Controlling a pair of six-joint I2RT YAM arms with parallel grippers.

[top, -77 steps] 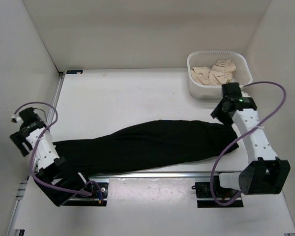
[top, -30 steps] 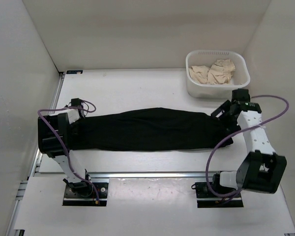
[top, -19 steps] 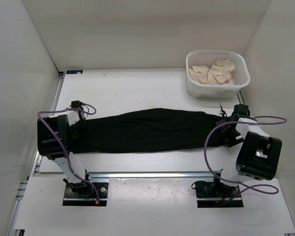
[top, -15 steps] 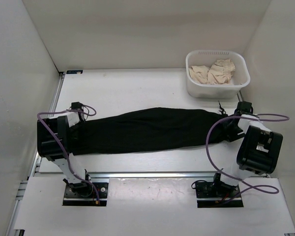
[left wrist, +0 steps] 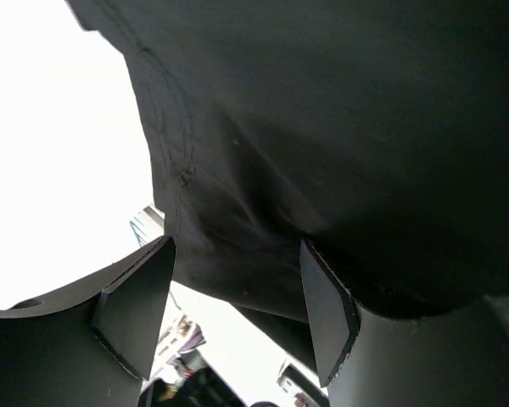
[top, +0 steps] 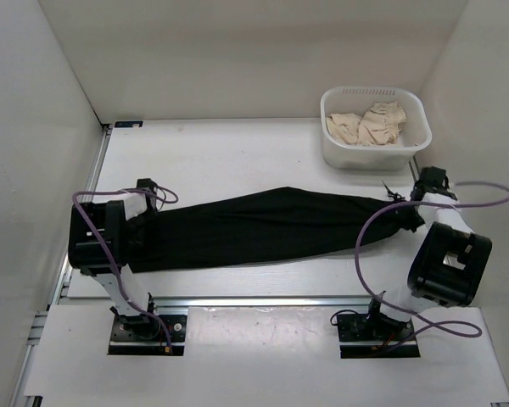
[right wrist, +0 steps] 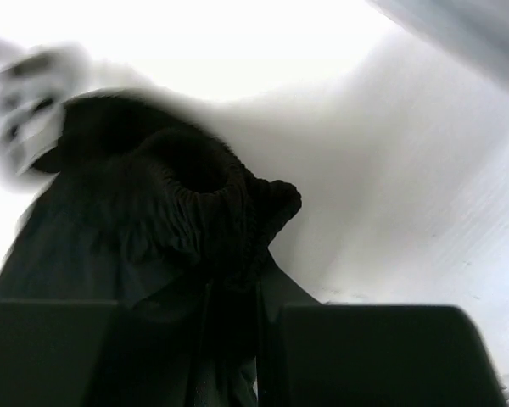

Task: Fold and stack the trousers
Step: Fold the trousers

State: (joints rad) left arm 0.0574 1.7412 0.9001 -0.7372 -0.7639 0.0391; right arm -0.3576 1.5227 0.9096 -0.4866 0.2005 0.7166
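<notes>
Trousers [top: 271,227]: one black pair, drawn out in a long band across the middle of the overhead view. The band rises slightly toward the right of the frame, and its middle lies on the table [top: 237,161].

Left gripper [left wrist: 236,259]: at the band's left end. The wrist view shows its two fingers [left wrist: 131,314] partly apart, with the black cloth lying beyond the open tips. The cloth is not pinched between the pads, so it does not read as a hold on the trousers. A stitched seam shows at the upper left of that frame.

Right gripper [right wrist: 234,318]: at the band's right end, just below the basket [top: 365,158] in the overhead view. Its fingers [right wrist: 365,356] are drawn close, clenched on a narrow bunch of the trousers. A gathered elastic edge stands just above the tips. The upper left of that frame is blurred.

Surface: white table top, with a metal rail [top: 263,299] along the lower part of the frame and the arm bases below it.

Room: plain white walls [top: 237,51] at the back and both sides.

Count:
- Trousers: one pair.
- Arms: two.
- Basket: one, white, upper right, apart from the trousers.
- Beige cloth pieces [top: 373,123]: two lumps, inside the basket.
- Purple cables [top: 360,246]: two, one per arm.
</notes>
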